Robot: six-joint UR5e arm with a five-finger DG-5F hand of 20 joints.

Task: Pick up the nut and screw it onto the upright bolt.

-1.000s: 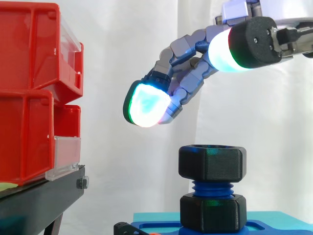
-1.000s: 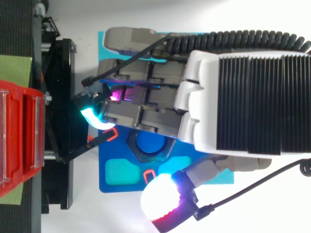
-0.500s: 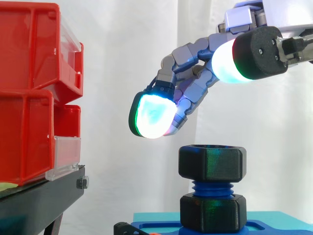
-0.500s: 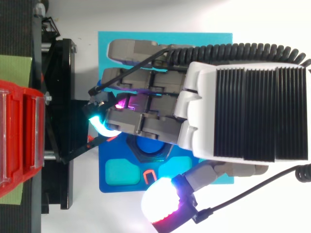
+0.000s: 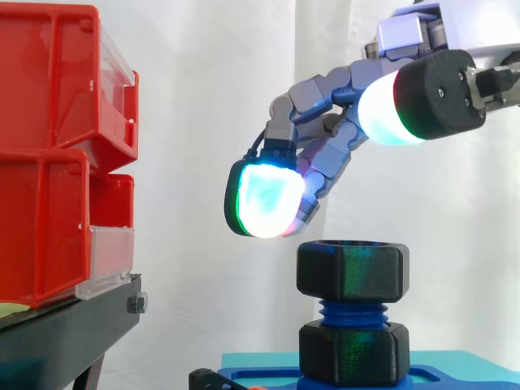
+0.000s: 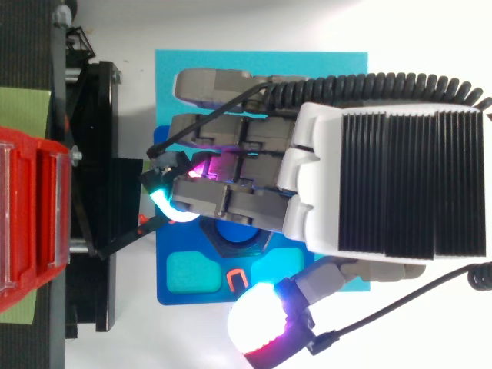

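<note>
A black hex nut (image 5: pixel 351 270) sits on top of the upright blue bolt (image 5: pixel 351 311), with a second black hex piece (image 5: pixel 352 352) at the bolt's foot. The bolt stands on a blue base plate (image 6: pixel 181 265). My hand (image 5: pixel 325 154) hovers just above and to the left of the nut without touching it. Its fingers are loosely bent downward and hold nothing. One glowing fingertip pad (image 5: pixel 264 201) hangs a little above the nut's left edge, and the thumb pad (image 5: pixel 382 110) is held apart, higher up. From above, the hand (image 6: pixel 384 177) covers most of the bolt's blue top (image 6: pixel 234 233).
Stacked red bins (image 5: pixel 49 154) stand at the left on a black stand (image 5: pixel 65 333), close to the base plate's left side. A white curtain hangs behind. In the top view the bins (image 6: pixel 31 215) lie at the left edge.
My hand has drifted slightly right and downward, bringing the glowing fingertip closer to the nut's top. The nut and bolt have not moved.
</note>
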